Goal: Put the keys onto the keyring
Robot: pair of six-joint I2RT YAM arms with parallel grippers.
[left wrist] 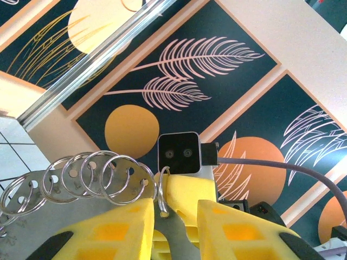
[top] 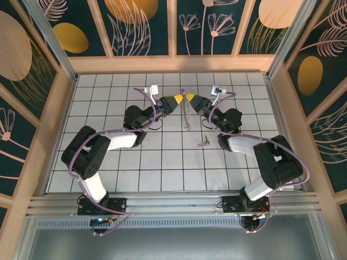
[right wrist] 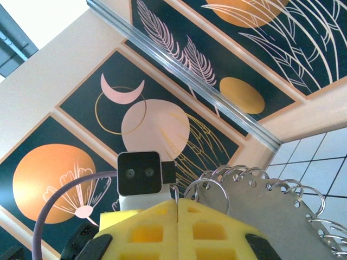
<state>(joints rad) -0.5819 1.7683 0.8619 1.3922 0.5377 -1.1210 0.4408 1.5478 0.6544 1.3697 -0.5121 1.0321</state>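
Now my right hand pinches the keyring and my left hand [top: 178, 101] is part open around its end, while the key [top: 204, 143] lies on the table [top: 162, 158] nearby.

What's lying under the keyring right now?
Below the keyring there is only white-tiled table. The tiles directly beneath the strip are covered by it, so anything there cannot be seen. The key lies apart, nearer the right arm, not under the keyring.

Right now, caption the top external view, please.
Left gripper and right gripper meet at a ring-edged grey metal plate; tiny pink key lies on white tiles.
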